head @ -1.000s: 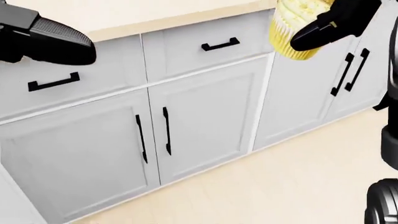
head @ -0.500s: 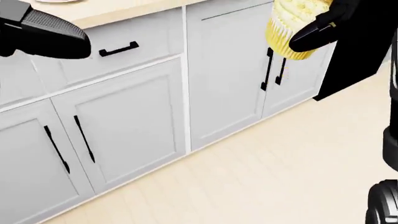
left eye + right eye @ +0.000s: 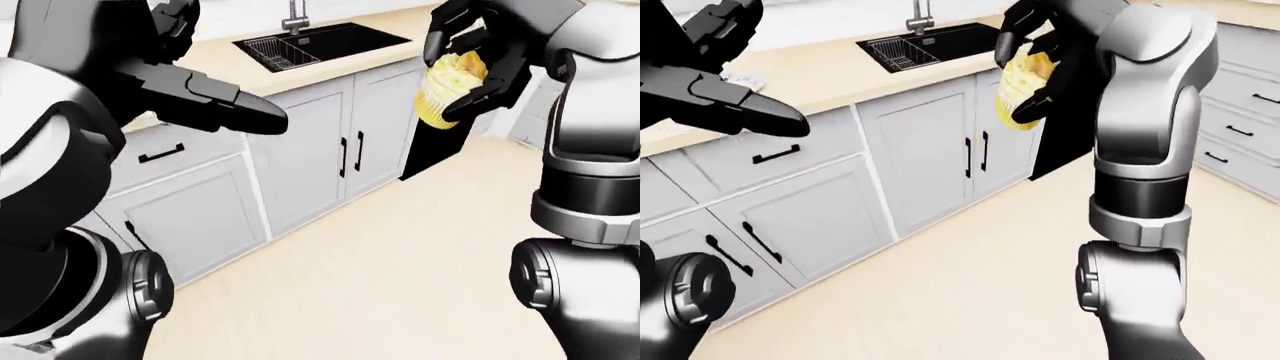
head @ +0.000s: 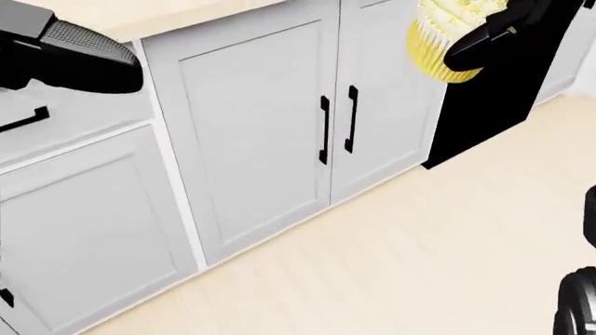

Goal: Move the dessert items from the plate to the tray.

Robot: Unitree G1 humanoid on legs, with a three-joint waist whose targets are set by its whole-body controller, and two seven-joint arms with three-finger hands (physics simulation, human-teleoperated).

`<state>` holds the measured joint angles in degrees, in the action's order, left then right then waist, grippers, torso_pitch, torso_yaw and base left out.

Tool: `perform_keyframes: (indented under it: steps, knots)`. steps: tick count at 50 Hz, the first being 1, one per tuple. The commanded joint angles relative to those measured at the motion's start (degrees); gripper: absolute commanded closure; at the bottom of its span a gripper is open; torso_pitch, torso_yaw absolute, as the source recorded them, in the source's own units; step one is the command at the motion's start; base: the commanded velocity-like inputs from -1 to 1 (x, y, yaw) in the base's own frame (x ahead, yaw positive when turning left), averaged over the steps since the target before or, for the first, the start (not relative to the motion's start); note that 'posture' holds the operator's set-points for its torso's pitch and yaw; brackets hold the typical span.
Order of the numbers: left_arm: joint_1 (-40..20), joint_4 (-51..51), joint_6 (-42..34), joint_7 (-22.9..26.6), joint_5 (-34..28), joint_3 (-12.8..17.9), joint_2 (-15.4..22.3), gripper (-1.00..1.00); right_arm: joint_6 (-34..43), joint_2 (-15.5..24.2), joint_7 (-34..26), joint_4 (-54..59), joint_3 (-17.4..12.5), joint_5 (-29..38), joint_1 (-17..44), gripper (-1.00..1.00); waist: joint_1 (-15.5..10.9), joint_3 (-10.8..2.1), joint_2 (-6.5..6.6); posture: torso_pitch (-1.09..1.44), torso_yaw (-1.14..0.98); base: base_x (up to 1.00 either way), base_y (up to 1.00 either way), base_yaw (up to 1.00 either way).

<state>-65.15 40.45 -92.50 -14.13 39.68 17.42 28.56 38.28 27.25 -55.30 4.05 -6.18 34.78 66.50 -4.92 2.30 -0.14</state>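
Evidently the carry step is under way: the right hand (image 3: 470,64) is clamped round a yellow cupcake (image 3: 450,88), held high beside the counter (image 3: 215,60). The left hand (image 3: 215,105) hangs empty, fingers apart. Next comes finding the unseen tray.

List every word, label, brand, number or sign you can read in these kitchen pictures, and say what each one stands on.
None: no readable text shows in any view.
The cupcake in the right hand has a plain wrapper, with no print.
The cabinet doors, countertop and sink carry no labels or brand marks.
The robot's arms and left hand show no markings either.
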Motion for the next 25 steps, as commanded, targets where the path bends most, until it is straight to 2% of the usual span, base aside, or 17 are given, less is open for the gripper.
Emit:
perform_keyframes:
  steps: [1,2,3,5,9,12,14,15,16,17,18,19,21,22,23,24,25]
  knots:
    - [-0.47,-0.17,0.00,0.49,-0.74,-0.12,-0.09,-1.00,-0.38,0.55,0.99,-0.56,-0.63,0.30,1.07,1.00,1.16,-1.17,-2.61,0.00,0.00,0.96,-0.40,0.00]
    - [-0.54,-0.20,0.00,0.57,-0.84,-0.17,-0.08,-1.00,-0.45,0.61,0.98,-0.59,-0.62,0.24,0.96,1.00,1.56,-0.94,-3.14,0.00,0.00,0.95,-0.41,0.00]
    - [-0.59,-0.22,0.00,0.58,-0.92,-0.25,-0.16,-1.00,-0.47,0.63,0.96,-0.68,-0.66,0.15,0.84,1.00,1.65,1.34,-3.16,0.00,0.00,0.96,-0.41,0.00]
    - [-0.56,-0.17,0.00,0.58,-0.97,-0.38,-0.26,-1.00,-0.14,0.65,0.93,-1.02,-0.74,0.09,0.68,1.00,3.12,0.40,-2.96,0.00,0.00,0.96,-0.42,0.00]
    - [-0.97,-0.35,0.00,0.68,-0.97,-0.70,0.12,-1.00,0.28,0.89,1.06,-1.14,-0.96,-0.42,0.96,1.00,3.85,0.87,-1.82,0.00,0.00,0.96,-0.41,0.00]
    - [0.05,0.64,0.00,1.00,-1.33,-1.16,0.51,-1.00,1.13,1.15,0.61,-2.33,-1.04,-0.66,1.02,1.00,4.04,-0.34,-1.55,0.00,0.00,0.96,-0.41,0.00]
    - [0.79,1.25,0.00,1.51,-1.95,-1.40,0.45,-1.00,1.26,1.16,0.69,-2.74,-1.03,-0.85,1.00,1.00,2.99,-0.70,0.13,0.00,0.00,0.96,-0.42,0.00]
    - [0.79,1.24,0.00,1.76,-2.21,-1.43,0.47,-1.00,1.24,1.19,0.78,-2.71,-1.02,-0.95,1.03,1.00,2.33,-0.85,2.83,0.00,0.00,0.96,-0.42,0.00]
    - [0.62,1.10,0.00,1.88,-2.33,-1.44,0.54,-1.00,1.06,1.25,1.01,-2.39,-1.10,-1.12,1.19,1.00,2.45,0.77,1.22,0.00,0.00,0.96,-0.42,0.00]
    - [0.31,0.89,0.00,1.96,-2.35,-1.49,0.63,-1.00,0.76,1.29,1.35,-1.92,-1.16,-1.31,1.34,1.00,3.47,2.17,2.07,0.00,0.00,0.97,-0.41,0.00]
    - [0.01,0.68,0.00,1.96,-2.24,-1.47,0.72,-1.00,1.04,1.43,1.28,-1.89,-1.11,-1.35,1.68,1.00,2.59,0.08,2.52,0.00,0.00,0.95,-0.42,0.00]
    - [-0.33,0.46,0.00,1.90,-2.11,-1.49,0.83,-1.00,1.18,1.55,1.37,-1.80,-1.22,-1.47,2.01,1.00,2.98,-0.71,2.76,0.00,0.00,0.96,-0.42,0.00]
    - [-0.64,0.29,0.00,1.64,-1.61,-1.33,0.98,-1.00,1.45,1.83,1.81,-1.48,-1.60,-1.90,2.42,1.00,3.22,-0.53,3.39,0.00,0.00,0.93,-0.54,0.00]
    - [-0.77,0.20,0.00,1.48,-1.41,-1.28,1.03,-1.00,1.84,2.02,1.97,-1.42,-1.70,-2.04,2.68,1.00,4.23,0.19,4.17,0.00,0.00,0.43,-0.70,0.00]
    - [-0.81,0.19,0.00,1.30,-1.21,-1.29,1.03,-1.00,2.01,2.28,2.01,-1.40,-1.65,-2.13,2.79,1.00,5.63,-1.01,4.85,0.00,0.00,0.12,-0.70,0.00]
    - [-0.83,0.19,0.00,1.11,-1.06,-1.31,0.96,-1.00,1.89,2.37,2.22,-1.25,-1.66,-2.33,2.75,1.00,6.69,-1.29,4.16,0.00,0.00,0.00,-0.75,0.00]
    - [-0.86,0.18,0.00,0.86,-0.81,-1.38,0.93,-1.00,2.13,2.51,2.12,-1.35,-1.55,-2.43,2.90,1.00,7.54,-0.50,3.20,0.00,0.00,0.00,-0.79,0.00]
